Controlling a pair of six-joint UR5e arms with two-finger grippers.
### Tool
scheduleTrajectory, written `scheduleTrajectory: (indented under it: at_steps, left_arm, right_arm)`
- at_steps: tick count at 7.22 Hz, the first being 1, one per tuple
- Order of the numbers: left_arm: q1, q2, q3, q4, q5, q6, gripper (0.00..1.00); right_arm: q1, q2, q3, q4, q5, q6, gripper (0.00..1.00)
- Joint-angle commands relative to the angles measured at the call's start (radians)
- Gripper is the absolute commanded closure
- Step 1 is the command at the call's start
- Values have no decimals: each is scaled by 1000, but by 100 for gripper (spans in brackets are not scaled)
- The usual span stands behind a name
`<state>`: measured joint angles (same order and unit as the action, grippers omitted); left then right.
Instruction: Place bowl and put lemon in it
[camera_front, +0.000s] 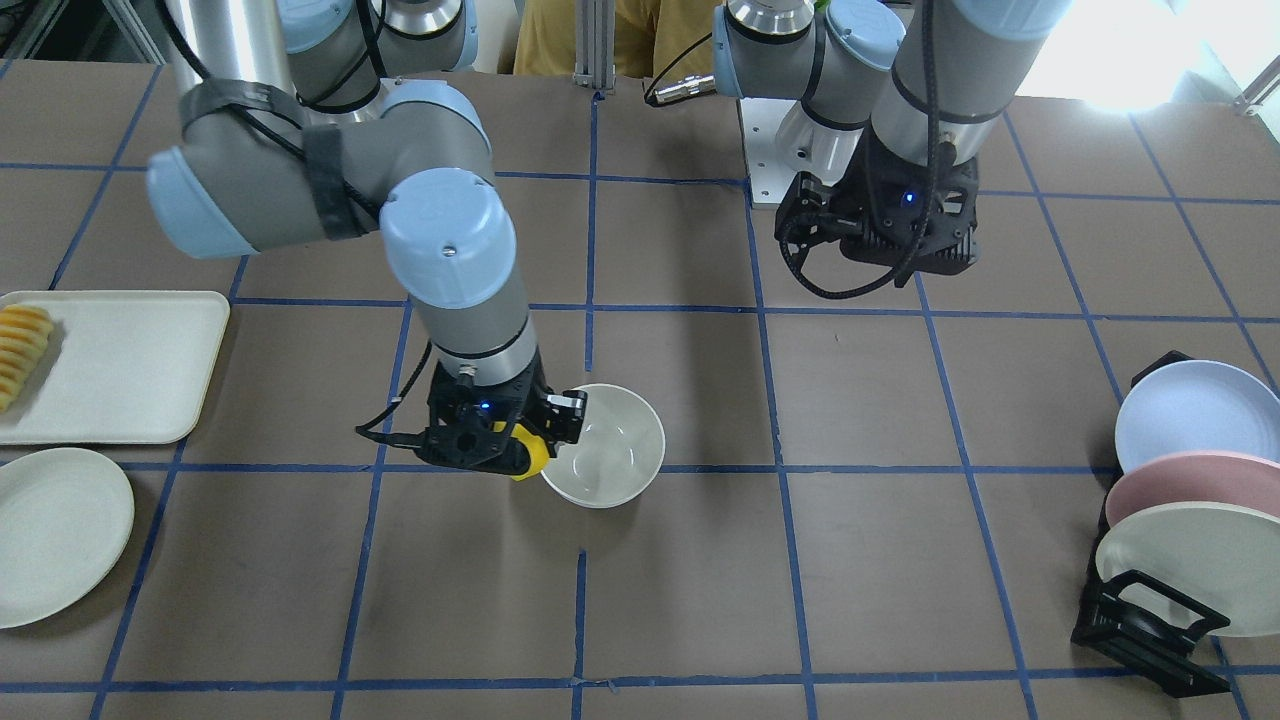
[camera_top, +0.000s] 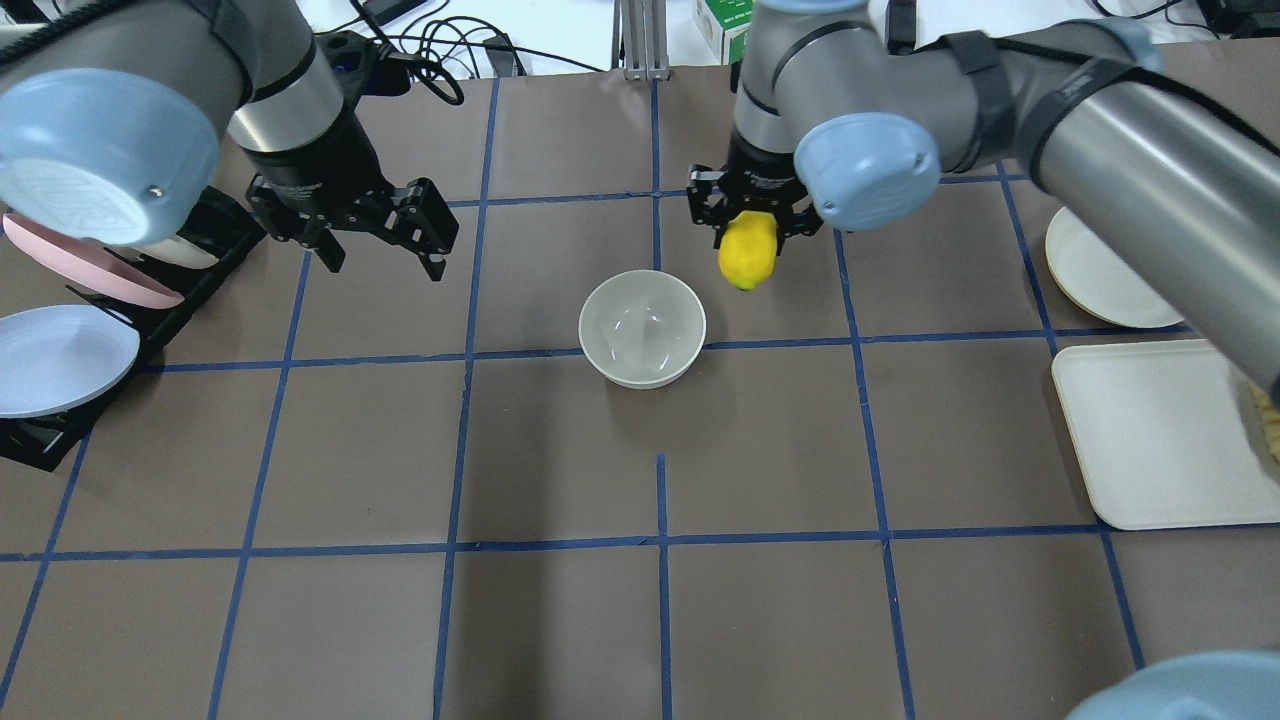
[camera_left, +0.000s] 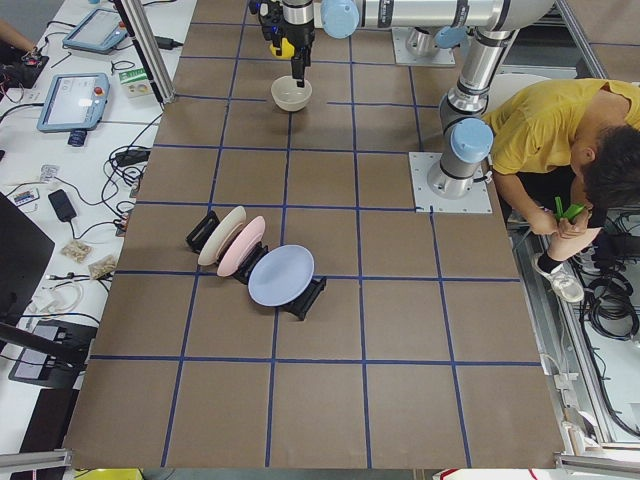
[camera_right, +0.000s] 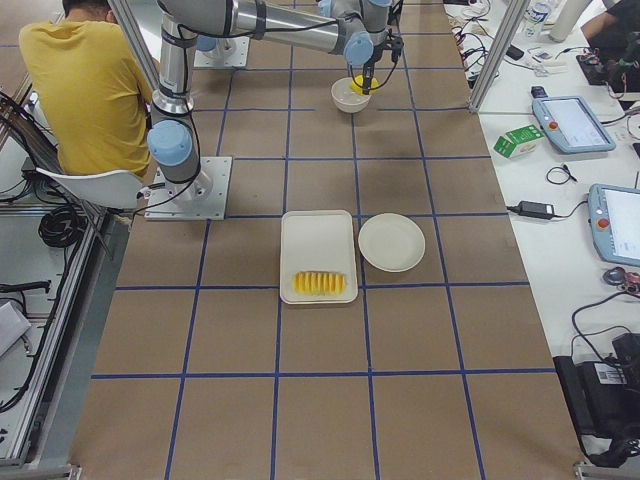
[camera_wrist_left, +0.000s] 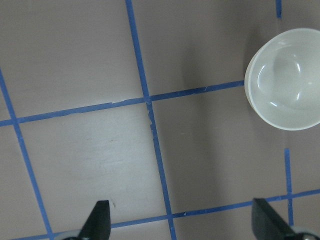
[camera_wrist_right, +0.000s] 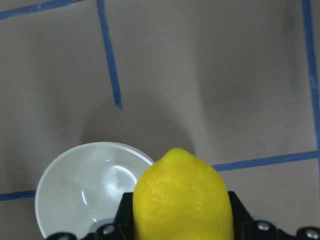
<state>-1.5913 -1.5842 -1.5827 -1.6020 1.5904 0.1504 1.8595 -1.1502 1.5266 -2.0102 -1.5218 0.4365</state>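
Observation:
The off-white bowl (camera_top: 642, 328) stands upright and empty near the table's middle; it also shows in the front view (camera_front: 603, 445) and both wrist views (camera_wrist_left: 285, 80) (camera_wrist_right: 85, 190). My right gripper (camera_top: 750, 228) is shut on the yellow lemon (camera_top: 748, 252), which it holds pointing down just beside the bowl's rim on the right-arm side, above the table. The lemon (camera_wrist_right: 182, 200) fills the lower right wrist view. My left gripper (camera_top: 385, 255) is open and empty, raised over the table away from the bowl on the left-arm side.
A black rack (camera_top: 60, 420) with upright blue, pink and cream plates stands at the left edge. A cream tray (camera_top: 1160, 430) with a ridged bread roll and a flat round plate (camera_top: 1100, 270) lie at the right edge. A person (camera_left: 550, 130) sits behind the robot.

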Motion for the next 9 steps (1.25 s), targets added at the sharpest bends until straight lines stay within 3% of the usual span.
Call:
scheduleTrajectory:
  at_steps: [1,6,7,8,9]
  left_arm:
    - [8,35,-13,8,2,15,0]
    - [24,41,-11,30,-26,12,0]
    - [28,41,6,30,-29,12,0]
    - [27,41,4,30,-24,11,0]
    - [22,38,4,30,-24,6,0]
  right_arm:
    - [73,69,3,-82,0,66,100]
    - [101,139,12,-98,2,68,100]
    - [101,148,12,-98,2,64,93]
    - [101,156,12,-99,2,62,72]
    - [101,162,14,-98,0,65,44]
